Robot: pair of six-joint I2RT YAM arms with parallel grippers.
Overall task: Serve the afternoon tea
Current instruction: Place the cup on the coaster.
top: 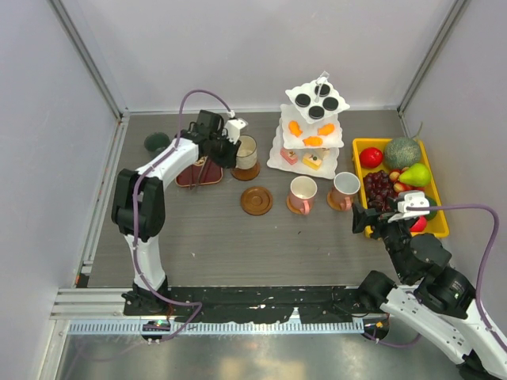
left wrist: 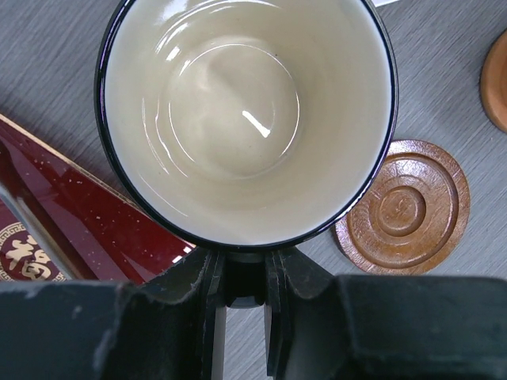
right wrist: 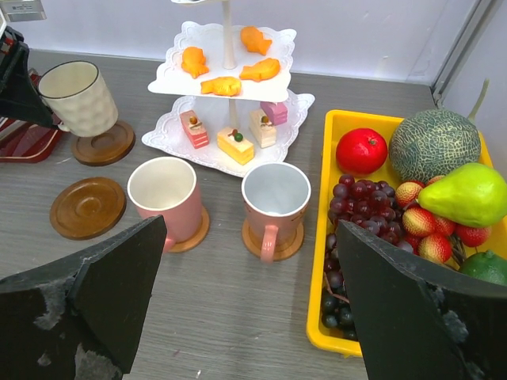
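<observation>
While two pink ceramic mugs (right wrist: 166, 194) stand on round brown wooden coasters (right wrist: 200, 229), left tool (left wrist: 244, 273) clamps cream mug (left wrist: 245, 119), tilted, at third coaster (left wrist: 404, 207); fourth coaster (top: 257, 200) bare; right tool (right wrist: 252, 237) wide, empty.

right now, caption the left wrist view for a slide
Left hand holds the cream mug over a brown coaster, beside the dark red tray

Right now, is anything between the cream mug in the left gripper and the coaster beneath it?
Nothing visible. The left gripper holds the cream mug by its handle, tilted over the coaster, whose exposed top is bare. The dark red tray lies to one side, not across it.
</observation>
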